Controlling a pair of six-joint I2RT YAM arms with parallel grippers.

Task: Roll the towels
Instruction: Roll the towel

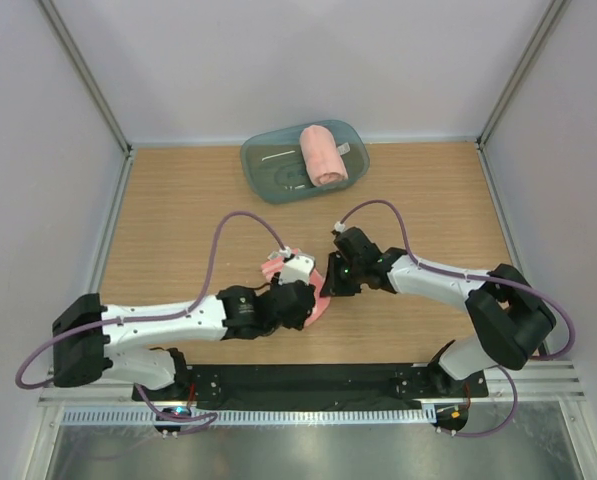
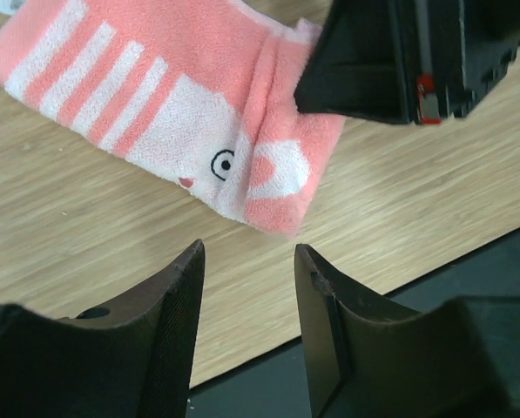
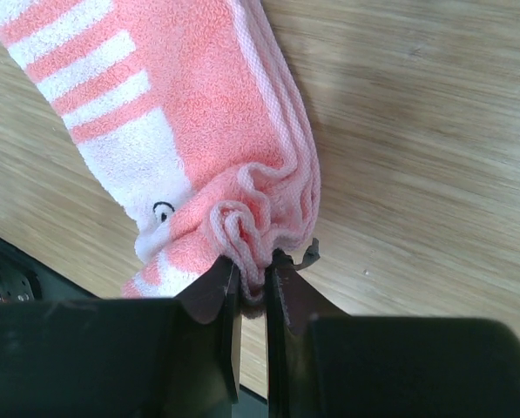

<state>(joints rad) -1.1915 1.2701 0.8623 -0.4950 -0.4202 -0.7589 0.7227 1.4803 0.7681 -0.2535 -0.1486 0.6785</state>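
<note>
A salmon-pink towel (image 3: 209, 104) with white stripes and a rabbit face lies folded flat on the wooden table near the front edge. My right gripper (image 3: 253, 264) is shut on the bunched folds at its end. My left gripper (image 2: 247, 254) hangs open just off the towel's (image 2: 168, 104) rabbit corner, with only bare table between its fingers. From above, both grippers meet over this towel (image 1: 319, 302), which they mostly hide. A second pink towel (image 1: 323, 153) lies rolled up inside the teal tub (image 1: 268, 172) at the back.
The tub also holds a few small thin items. The right gripper's black body (image 2: 408, 57) fills the upper right of the left wrist view. The table's dark front rail (image 2: 469, 261) runs just behind the left fingers.
</note>
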